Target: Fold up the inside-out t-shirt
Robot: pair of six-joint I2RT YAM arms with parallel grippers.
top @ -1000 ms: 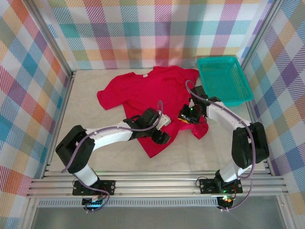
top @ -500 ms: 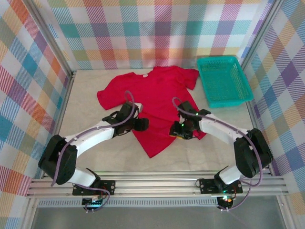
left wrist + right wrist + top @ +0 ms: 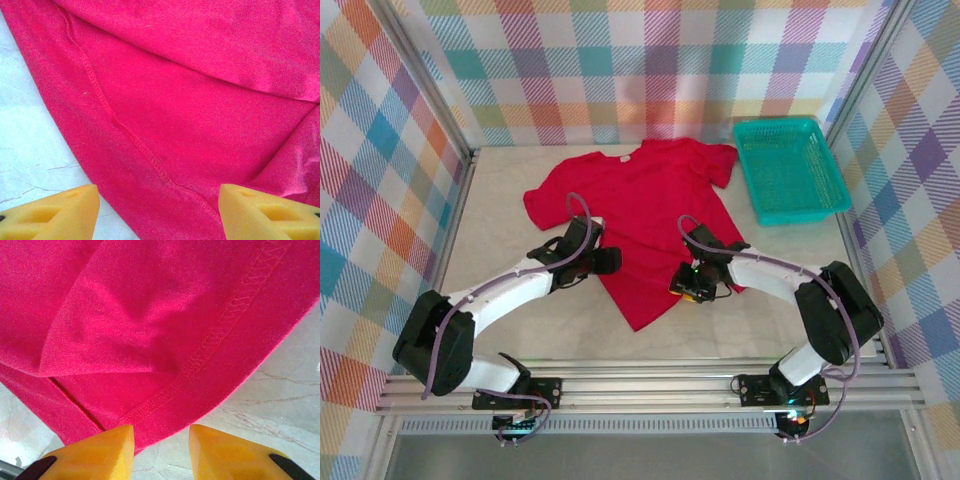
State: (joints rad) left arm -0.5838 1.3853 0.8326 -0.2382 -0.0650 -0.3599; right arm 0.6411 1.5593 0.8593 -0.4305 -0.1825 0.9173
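Note:
The inside-out t-shirt (image 3: 645, 200) is bright red and lies spread on the pale table, collar toward the back and bottom hem bunched to a point at the front. My left gripper (image 3: 610, 262) hovers open at the shirt's left side edge. In the left wrist view its yellow fingertips (image 3: 50, 215) stand wide apart over a stitched seam of the t-shirt (image 3: 190, 100). My right gripper (image 3: 682, 287) sits open at the shirt's lower right hem. In the right wrist view the gripper (image 3: 161, 452) has the t-shirt's hem edge (image 3: 150, 315) just ahead of it, with bare table between the tips.
A teal plastic basket (image 3: 790, 165) stands at the back right, close to the shirt's right sleeve. Plaid walls enclose the table (image 3: 495, 200) on three sides. An aluminium rail (image 3: 640, 385) runs along the near edge.
The left gripper has drawn back from the shirt's lower middle to its left edge. The right gripper has slid forward and left along the right hem. The shirt's lower right flap has flattened.

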